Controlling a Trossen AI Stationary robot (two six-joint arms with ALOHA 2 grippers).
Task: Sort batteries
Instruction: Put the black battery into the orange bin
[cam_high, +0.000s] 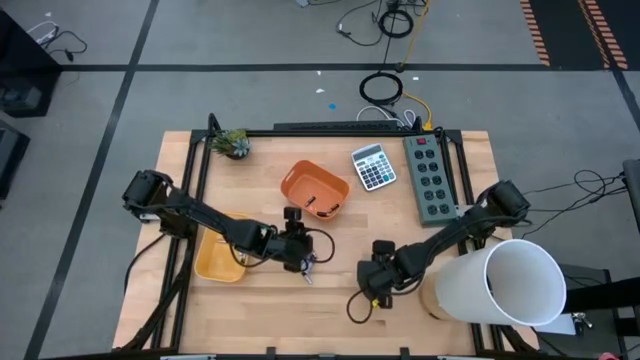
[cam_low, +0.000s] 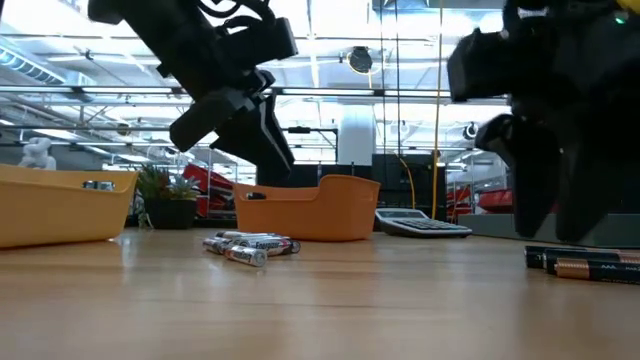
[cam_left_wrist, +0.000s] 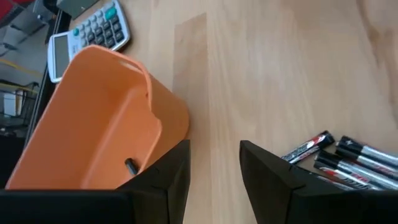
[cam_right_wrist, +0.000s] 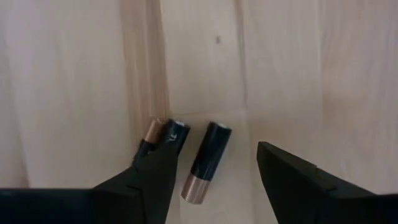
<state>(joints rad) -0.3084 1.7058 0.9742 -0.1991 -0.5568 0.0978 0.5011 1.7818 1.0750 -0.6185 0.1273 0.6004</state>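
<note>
A cluster of silvery-grey batteries (cam_high: 308, 268) (cam_low: 248, 246) (cam_left_wrist: 348, 160) lies flat on the wooden table. My left gripper (cam_high: 298, 248) (cam_low: 262, 140) (cam_left_wrist: 214, 171) hangs open above the table, between that cluster and the orange bin (cam_high: 315, 190) (cam_left_wrist: 93, 124), which holds two dark batteries (cam_left_wrist: 130, 166). Three dark batteries with coppery ends (cam_right_wrist: 208, 160) (cam_low: 585, 263) lie under my right gripper (cam_high: 380, 282) (cam_right_wrist: 216, 158). It is open, one battery lying between its fingers and two beside one finger. A yellow tray (cam_high: 218, 255) (cam_low: 60, 205) holds a silvery battery (cam_low: 97, 185).
At the table's far side are a calculator (cam_high: 373, 166), a grey power strip (cam_high: 430, 178) and a small plant (cam_high: 232, 143). A large white cylinder (cam_high: 510, 282) stands at the near right corner. Bare wood lies between the two grippers and along the near edge.
</note>
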